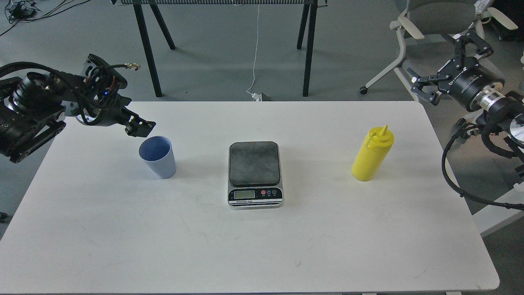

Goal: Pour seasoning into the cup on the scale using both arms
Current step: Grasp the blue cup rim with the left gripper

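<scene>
Flat grey scale (254, 174), ribbed tapered cup (158, 157)

Lab or office: white table (123, 229), office chair (434, 24), floor cables (24, 12).

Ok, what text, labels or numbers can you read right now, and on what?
Right gripper body: white lettering starting "DH", the rest too blurred to read.
Scale front strip: a line of print under the LCD, too small to read.
Scale LCD: no digits legible.
Scale buttons: markings too small to read.
Cup and seasoning bottle: no text visible.

blue cup (158, 157) upright left | scale (255, 174) centre | yellow seasoning (373, 154) upright right
</scene>
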Action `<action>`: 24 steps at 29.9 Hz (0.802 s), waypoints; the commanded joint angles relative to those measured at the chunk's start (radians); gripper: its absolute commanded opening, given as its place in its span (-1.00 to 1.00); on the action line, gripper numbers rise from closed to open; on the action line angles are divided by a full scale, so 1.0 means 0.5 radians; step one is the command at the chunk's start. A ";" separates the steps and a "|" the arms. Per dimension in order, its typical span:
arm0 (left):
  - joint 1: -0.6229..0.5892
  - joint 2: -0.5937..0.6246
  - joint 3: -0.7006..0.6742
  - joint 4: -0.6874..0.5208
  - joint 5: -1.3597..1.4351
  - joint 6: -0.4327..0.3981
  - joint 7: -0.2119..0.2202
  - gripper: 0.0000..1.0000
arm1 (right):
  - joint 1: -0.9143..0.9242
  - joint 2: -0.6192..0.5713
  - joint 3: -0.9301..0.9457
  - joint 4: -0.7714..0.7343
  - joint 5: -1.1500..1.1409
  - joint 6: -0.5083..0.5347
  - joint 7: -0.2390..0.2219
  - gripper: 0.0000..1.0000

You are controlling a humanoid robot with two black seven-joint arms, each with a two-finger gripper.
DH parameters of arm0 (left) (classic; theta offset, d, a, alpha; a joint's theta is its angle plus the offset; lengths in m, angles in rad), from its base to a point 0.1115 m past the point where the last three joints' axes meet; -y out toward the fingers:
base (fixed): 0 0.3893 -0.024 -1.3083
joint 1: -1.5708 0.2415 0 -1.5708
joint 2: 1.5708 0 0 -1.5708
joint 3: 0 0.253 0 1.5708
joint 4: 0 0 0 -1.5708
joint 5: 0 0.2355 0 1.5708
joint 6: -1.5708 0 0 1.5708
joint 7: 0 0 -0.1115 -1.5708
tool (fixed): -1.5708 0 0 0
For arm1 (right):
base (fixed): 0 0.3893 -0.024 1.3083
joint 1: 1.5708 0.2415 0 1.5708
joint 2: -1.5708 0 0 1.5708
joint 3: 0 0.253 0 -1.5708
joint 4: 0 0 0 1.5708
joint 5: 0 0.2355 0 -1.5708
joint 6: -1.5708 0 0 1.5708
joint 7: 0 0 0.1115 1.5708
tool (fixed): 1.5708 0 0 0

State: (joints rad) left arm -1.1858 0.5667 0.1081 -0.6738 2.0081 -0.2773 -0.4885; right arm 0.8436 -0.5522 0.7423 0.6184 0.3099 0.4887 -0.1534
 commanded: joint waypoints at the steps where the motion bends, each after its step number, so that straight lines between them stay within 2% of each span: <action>1: 0.061 -0.044 -0.001 0.028 -0.003 -0.004 0.000 0.95 | 0.000 -0.003 -0.003 -0.001 -0.003 0.000 0.000 0.98; 7: 0.107 -0.136 0.002 0.160 -0.003 -0.004 0.000 0.95 | -0.003 -0.021 0.000 -0.001 -0.003 0.000 0.000 0.98; 24: 0.193 -0.149 0.002 0.176 -0.003 -0.007 0.000 0.90 | -0.006 -0.025 -0.003 0.003 -0.003 0.000 0.000 0.98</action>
State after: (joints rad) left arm -1.0925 0.4919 0.1089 -0.5865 2.0065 -0.2793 -0.4887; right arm 0.8408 -0.5653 0.7416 0.6193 0.3083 0.4887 -0.1534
